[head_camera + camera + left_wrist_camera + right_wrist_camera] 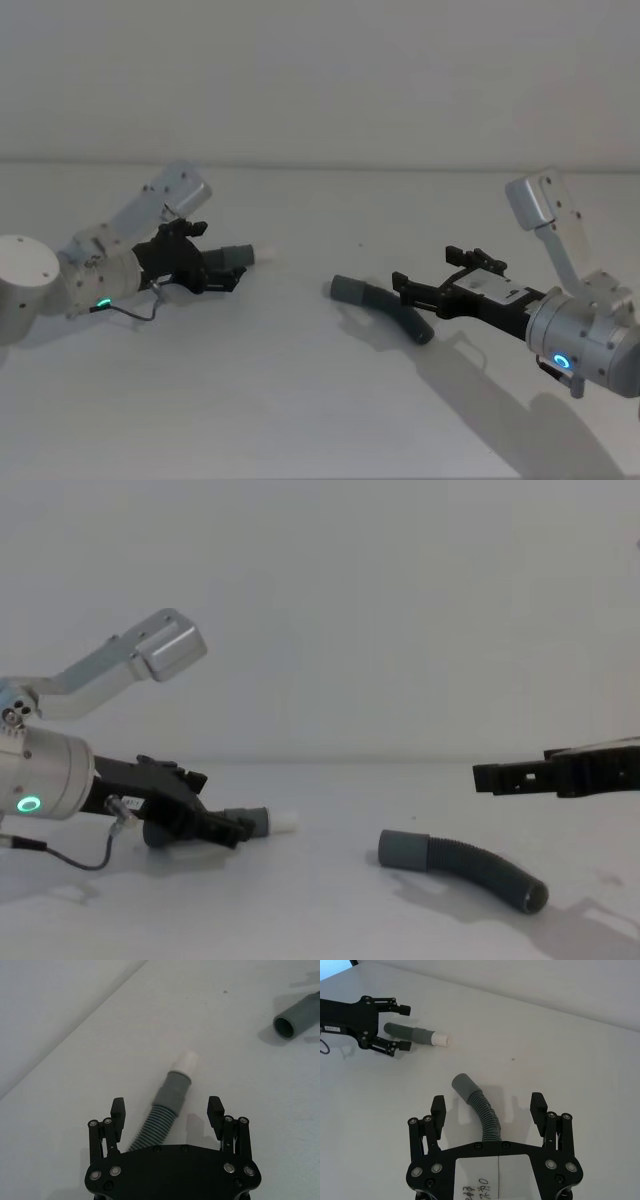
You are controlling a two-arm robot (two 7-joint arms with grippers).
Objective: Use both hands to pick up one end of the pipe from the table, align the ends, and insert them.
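Note:
The short straight pipe piece (235, 255) lies on the table (300, 400), its white tip (270, 255) pointing right. My left gripper (215, 255) is low at the table and open, one jaw on each side of that piece's ribbed part (155, 1122); the grey collar (172, 1092) and white tip (185, 1062) stick out in front. The longer curved piece (385, 305) lies mid-table with its wide cuff (347, 290) facing left. Above its rear half hovers my right gripper (490, 775), open and apart from the curved piece (470, 865). In the right wrist view the hose (482, 1107) runs between the spread fingers (438, 1105).
A thin dark cable (145, 305) loops at the left wrist above the table. The table's far edge (350, 165) meets a plain wall. Bare table lies between the white tip and the cuff (295, 1017).

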